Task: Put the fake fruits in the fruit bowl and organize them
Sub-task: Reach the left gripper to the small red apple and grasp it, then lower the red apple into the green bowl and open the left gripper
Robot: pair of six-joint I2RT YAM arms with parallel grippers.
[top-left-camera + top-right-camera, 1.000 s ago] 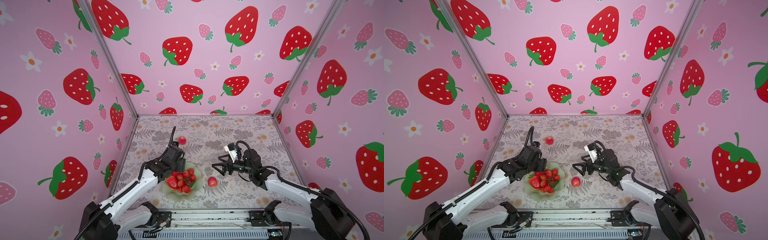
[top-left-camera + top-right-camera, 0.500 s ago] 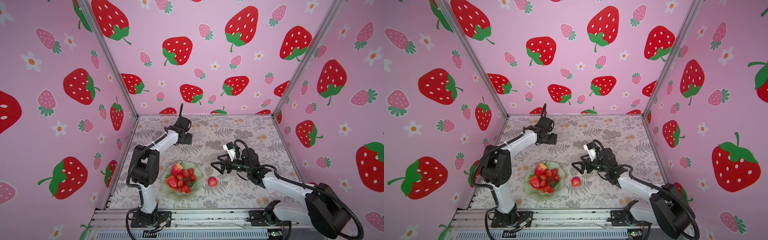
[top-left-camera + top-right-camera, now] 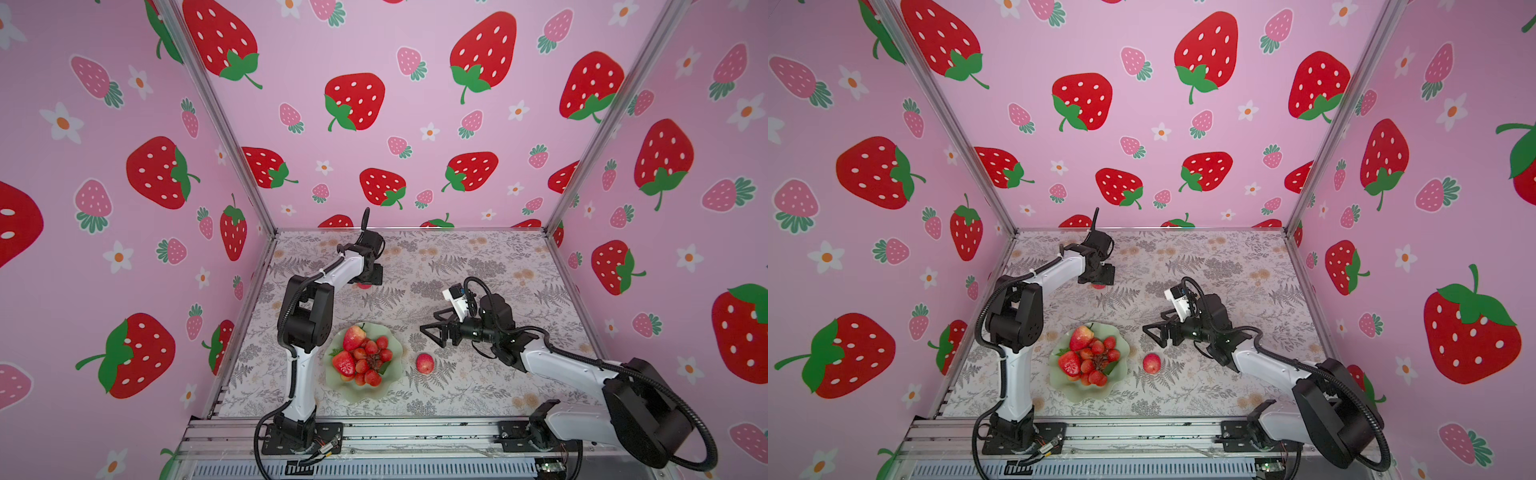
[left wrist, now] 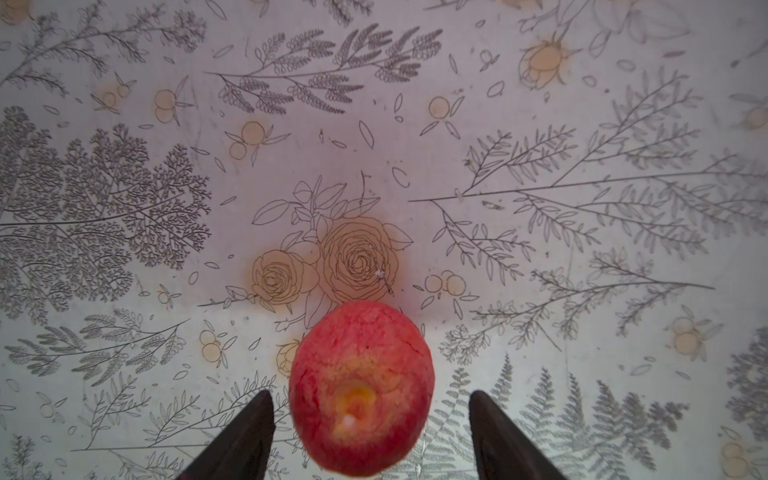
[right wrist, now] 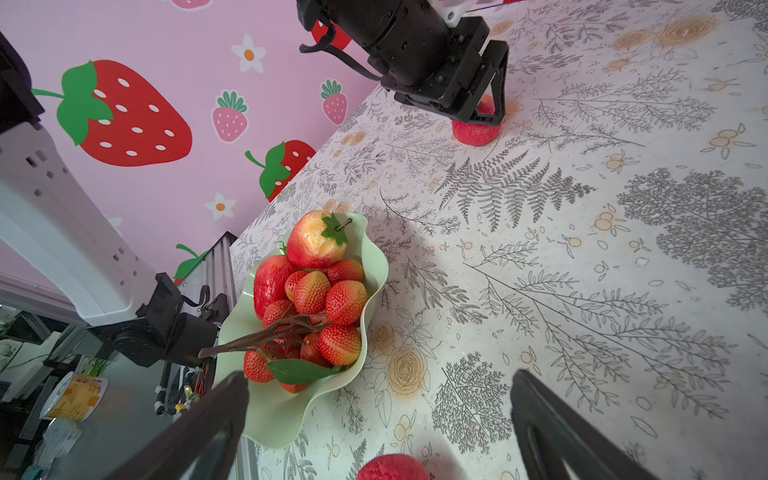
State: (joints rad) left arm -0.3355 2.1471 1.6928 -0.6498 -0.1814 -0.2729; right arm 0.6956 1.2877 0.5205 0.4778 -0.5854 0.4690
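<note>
The left arm is stretching far across the table (image 3: 478, 257), the left gripper (image 5: 478, 118) pointing down, its fingers spread around a round fruit (image 4: 361, 374), seemingly not touching it. The bowl (image 3: 365, 395) is holding heaped fruits (image 3: 361, 353), with a second round fruit (image 3: 424, 363) lying just beside it. The right arm is hovering bent, the right gripper (image 3: 430, 334) gaping empty.

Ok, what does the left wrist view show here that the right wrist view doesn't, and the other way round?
Left wrist only: the gaps on both sides of the far round fruit between the fingers of the open left end effector. Right wrist only: the fruit bowl holding the apple, strawberry and berry bunch, plus the near round fruit beside it. Both: the far round fruit, the left end effector and the floral tablecloth.
</note>
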